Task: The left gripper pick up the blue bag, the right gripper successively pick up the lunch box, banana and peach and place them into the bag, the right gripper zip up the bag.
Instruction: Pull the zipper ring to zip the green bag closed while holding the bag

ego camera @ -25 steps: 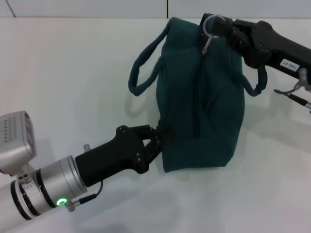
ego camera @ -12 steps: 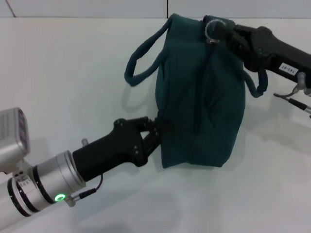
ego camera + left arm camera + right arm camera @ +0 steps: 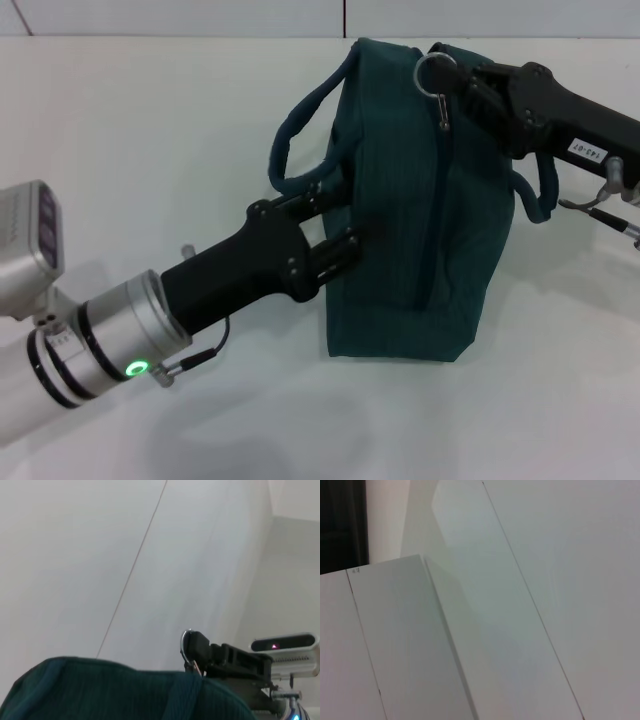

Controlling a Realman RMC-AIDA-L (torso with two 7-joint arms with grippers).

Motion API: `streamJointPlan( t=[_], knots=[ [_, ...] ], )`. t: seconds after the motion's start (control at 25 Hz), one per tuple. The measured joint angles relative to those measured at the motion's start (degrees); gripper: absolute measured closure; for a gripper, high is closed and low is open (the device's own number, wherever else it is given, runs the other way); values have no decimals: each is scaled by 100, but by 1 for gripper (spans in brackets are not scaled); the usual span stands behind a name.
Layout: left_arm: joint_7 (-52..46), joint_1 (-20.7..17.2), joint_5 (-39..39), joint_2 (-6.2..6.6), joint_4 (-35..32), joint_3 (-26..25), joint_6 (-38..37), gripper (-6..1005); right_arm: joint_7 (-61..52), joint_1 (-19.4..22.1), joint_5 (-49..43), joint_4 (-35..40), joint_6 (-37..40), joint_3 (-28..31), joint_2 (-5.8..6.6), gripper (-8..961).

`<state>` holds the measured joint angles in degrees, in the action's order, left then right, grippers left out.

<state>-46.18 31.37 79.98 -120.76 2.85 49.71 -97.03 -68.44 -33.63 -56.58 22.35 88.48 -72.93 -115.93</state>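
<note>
The blue bag [image 3: 420, 200] stands on the white surface [image 3: 150, 130]. The right end effector [image 3: 455, 82] pinches its zipper ring [image 3: 432, 72] at the far end of the zip line; the left end effector [image 3: 335, 225] is opening beside the bag's near side.

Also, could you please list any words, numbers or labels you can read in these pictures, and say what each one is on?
White label on the right arm, behind the right hand: a short code of digits, something like "143-07", too blurred to read with certainty.
Blue bag: no readable text.
Left hand and its arm: no readable text.
Wrist views: none.
</note>
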Motion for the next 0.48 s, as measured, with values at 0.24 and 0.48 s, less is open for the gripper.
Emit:
streamJointPlan(
  t=[0.24,0.48],
  knots=[
    [-35,161,-14,0,35,0,-4,527,38,5,-2,-6,-17,-2,0,940],
    [153,210,75,0,33,54,126,578,58,79,24,-12,-24,31,3,939]
  ],
)
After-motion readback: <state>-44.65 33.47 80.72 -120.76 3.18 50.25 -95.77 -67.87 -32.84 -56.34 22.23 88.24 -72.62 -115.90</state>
